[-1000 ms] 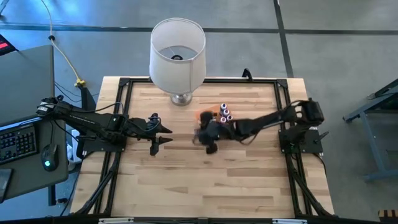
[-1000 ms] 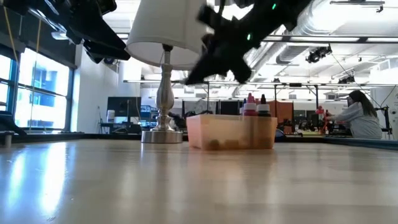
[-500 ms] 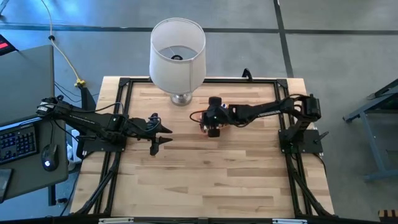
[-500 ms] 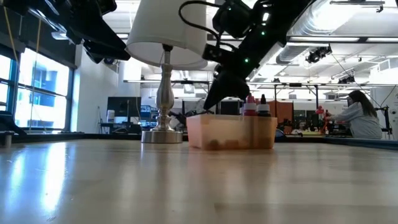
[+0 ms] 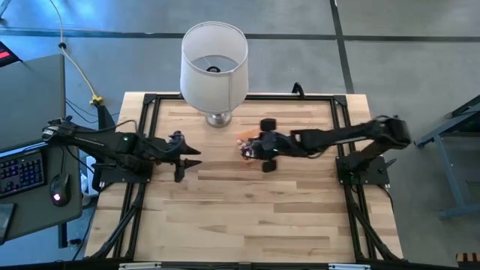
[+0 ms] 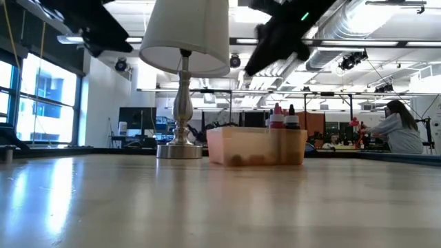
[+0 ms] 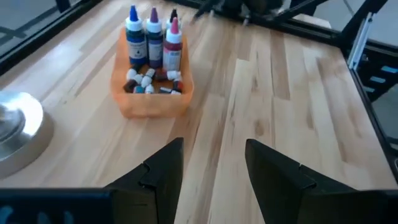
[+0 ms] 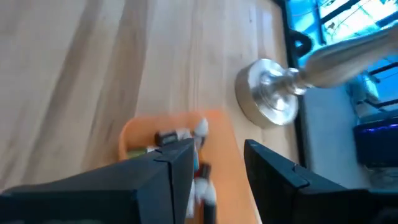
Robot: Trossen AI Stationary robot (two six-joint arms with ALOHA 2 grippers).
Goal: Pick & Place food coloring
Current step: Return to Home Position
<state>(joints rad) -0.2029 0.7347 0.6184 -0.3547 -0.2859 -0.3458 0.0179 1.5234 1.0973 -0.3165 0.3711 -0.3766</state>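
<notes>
The food coloring is several tiny dropper bottles [image 7: 151,83] with pale caps, lying on their sides in an orange tray [image 7: 149,104] near the middle of the table [image 5: 245,140]. Taller bottles [image 7: 152,38] stand upright at the tray's right end. My right gripper [image 8: 217,155] hovers open and empty high above the tray [image 8: 134,134], with small bottles [image 8: 180,134] showing past its fingers. It appears in the high view [image 5: 262,148] and at the top of the low view [image 6: 275,34]. My left gripper [image 7: 214,155] is open and empty, left of the tray [image 5: 184,156].
A lamp with a big white shade [image 5: 214,54] and a metal base [image 8: 267,99] stands at the far edge, just left of the tray. Bare wooden tabletop [image 5: 247,210] stretches across the near half. A person [image 6: 403,127] sits in the room beyond.
My right gripper swung from the tray's near side to over it and dipped down to its rim. It then rose high above the tray. My left gripper drew back a little toward the table's left edge. The tray stayed in place.
</notes>
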